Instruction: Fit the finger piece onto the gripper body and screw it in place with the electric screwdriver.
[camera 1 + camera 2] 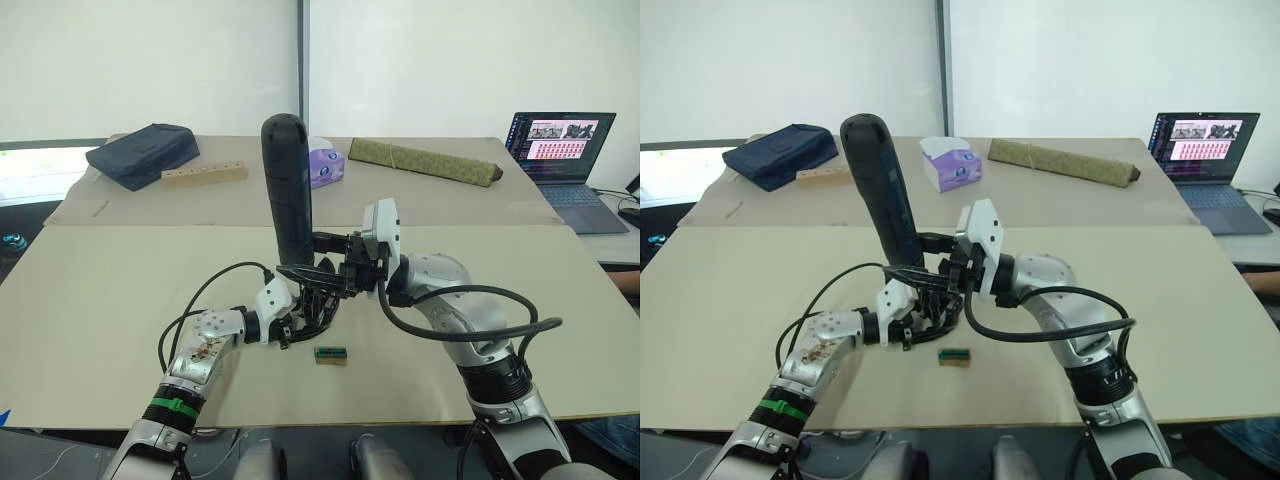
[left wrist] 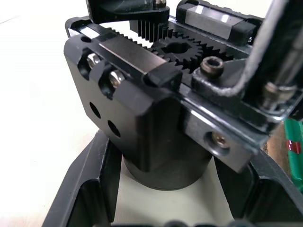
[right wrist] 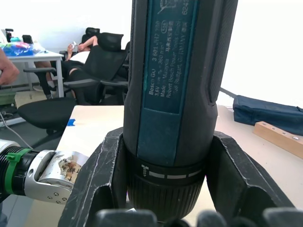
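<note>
Right tool (image 1: pixel 335 262) clamping upright electric screwdriver (image 1: pixel 288 185)

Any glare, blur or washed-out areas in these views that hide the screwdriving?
Head views: evenly lit, wall bright, black parts merge around the gripper body. Left wrist view: gears sharp, table washed out. Right wrist view: electric screwdriver label readable, bright background.

My right gripper (image 3: pixel 170 189) has both black fingers (image 3: pixel 99 179) pressed against the upright electric screwdriver (image 3: pixel 177 94), one on each side.
</note>
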Robot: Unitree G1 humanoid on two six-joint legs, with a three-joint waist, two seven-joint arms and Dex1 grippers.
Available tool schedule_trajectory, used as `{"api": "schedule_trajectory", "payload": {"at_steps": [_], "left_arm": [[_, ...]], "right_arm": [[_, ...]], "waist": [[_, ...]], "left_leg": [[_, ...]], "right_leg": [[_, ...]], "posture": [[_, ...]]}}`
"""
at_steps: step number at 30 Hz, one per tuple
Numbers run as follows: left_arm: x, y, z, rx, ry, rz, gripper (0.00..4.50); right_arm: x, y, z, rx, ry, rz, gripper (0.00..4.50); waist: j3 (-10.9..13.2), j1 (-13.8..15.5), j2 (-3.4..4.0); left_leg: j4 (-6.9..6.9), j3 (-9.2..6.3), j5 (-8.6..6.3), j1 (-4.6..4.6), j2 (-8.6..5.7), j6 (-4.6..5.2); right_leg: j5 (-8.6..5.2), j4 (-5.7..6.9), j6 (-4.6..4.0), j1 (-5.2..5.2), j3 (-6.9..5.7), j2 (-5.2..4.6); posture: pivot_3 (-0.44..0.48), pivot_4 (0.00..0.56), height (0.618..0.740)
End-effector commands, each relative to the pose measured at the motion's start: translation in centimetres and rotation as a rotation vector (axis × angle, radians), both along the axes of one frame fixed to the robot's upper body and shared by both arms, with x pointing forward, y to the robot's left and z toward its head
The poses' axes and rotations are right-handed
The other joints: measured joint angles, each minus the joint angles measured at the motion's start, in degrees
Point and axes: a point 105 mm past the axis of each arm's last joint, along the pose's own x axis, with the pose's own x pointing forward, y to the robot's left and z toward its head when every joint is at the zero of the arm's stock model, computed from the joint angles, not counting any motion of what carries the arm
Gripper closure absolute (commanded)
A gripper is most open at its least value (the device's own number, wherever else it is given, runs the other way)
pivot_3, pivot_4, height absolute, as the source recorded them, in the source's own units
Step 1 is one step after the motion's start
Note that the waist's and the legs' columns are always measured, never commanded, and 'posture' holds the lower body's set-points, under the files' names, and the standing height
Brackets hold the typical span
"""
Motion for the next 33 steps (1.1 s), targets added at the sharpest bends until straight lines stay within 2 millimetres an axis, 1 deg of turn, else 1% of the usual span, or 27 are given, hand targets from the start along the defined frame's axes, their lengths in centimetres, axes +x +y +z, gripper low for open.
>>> {"api": "schedule_trajectory", "payload": {"at_steps": [1, 6, 10, 12, 14, 16, 19, 26, 33], "left_arm": [[-0.7, 0.1, -1.2, 0.024, 0.055, -0.023, 2.21], [-0.7, 0.1, -1.2, 0.025, 0.055, -0.021, 2.21], [-0.7, 0.2, -1.3, 0.025, 0.057, -0.020, 2.21], [-0.7, 0.2, -1.3, 0.024, 0.058, -0.020, 2.21], [-0.7, 0.2, -1.3, 0.024, 0.058, -0.019, 2.21], [-0.7, 0.2, -1.3, 0.024, 0.059, -0.020, 2.21], [-0.7, 0.1, -1.3, 0.023, 0.061, -0.021, 2.21], [-0.8, 0.1, -1.4, 0.024, 0.062, -0.023, 2.21], [-0.9, 0.1, -1.5, 0.027, 0.061, -0.022, 2.21]], "right_arm": [[1.3, -0.8, -4.8, -0.113, 0.167, -0.059, 2.58], [1.8, -1.1, -5.3, -0.118, 0.179, -0.092, 2.58], [2.5, -1.3, -5.3, -0.123, 0.173, -0.136, 2.58], [2.1, -1.0, -5.0, -0.121, 0.142, -0.109, 2.58], [1.0, -0.4, -4.4, -0.138, 0.064, -0.039, 2.58], [0.5, 0.0, -3.9, -0.123, 0.035, -0.009, 2.58], [0.4, 0.3, -3.5, -0.102, 0.035, -0.001, 2.58], [0.0, 0.8, -3.5, -0.100, 0.040, 0.028, 2.58], [0.2, 0.6, -3.5, -0.099, 0.037, 0.024, 2.58]], "waist": [[-0.12, -0.02, 0.03], [-0.34, -0.01, -0.01], [-0.44, -0.01, -0.02], [-0.46, -0.01, -0.04], [-0.47, 0.00, -0.04], [-0.48, -0.02, -0.02], [-0.48, 0.01, -0.02], [-0.47, 0.04, -0.03], [-0.47, 0.04, -0.03]], "left_leg": [[-0.01, 0.00, 0.00, 0.01, 0.00, 0.00], [-0.06, 0.01, 0.00, 0.06, 0.02, 0.00], [-0.08, 0.01, 0.00, 0.10, 0.03, 0.00], [-0.10, 0.01, 0.00, 0.12, 0.04, 0.00], [-0.11, 0.02, 0.00, 0.13, 0.04, 0.00], [-0.12, 0.03, 0.00, 0.12, 0.03, 0.00], [-0.13, 0.03, 0.00, 0.13, 0.04, 0.00], [-0.14, 0.03, 0.00, 0.12, 0.05, 0.00], [-0.16, 0.03, 0.00, 0.12, 0.05, 0.00]], "right_leg": [[0.00, 0.00, -0.01, 0.00, 0.00, 0.00], [-0.05, 0.00, -0.08, 0.02, 0.00, 0.00], [-0.06, 0.00, -0.11, 0.02, 0.00, 0.00], [-0.08, 0.01, -0.12, 0.03, 0.00, 0.00], [-0.08, 0.01, -0.13, 0.03, 0.00, 0.00], [-0.09, 0.01, -0.12, 0.01, 0.00, 0.00], [-0.09, 0.01, -0.13, 0.01, 0.00, 0.01], [-0.09, 0.00, -0.14, 0.00, 0.00, 0.00], [-0.11, -0.01, -0.16, -0.01, 0.00, 0.00]], "posture": [[0.000, 0.150, 0.740], [0.000, 0.150, 0.740], [0.000, 0.150, 0.740], [0.000, 0.150, 0.740], [0.000, 0.150, 0.740], [0.000, 0.150, 0.740], [0.000, 0.150, 0.740], [0.000, 0.150, 0.740], [0.000, 0.150, 0.740]]}}
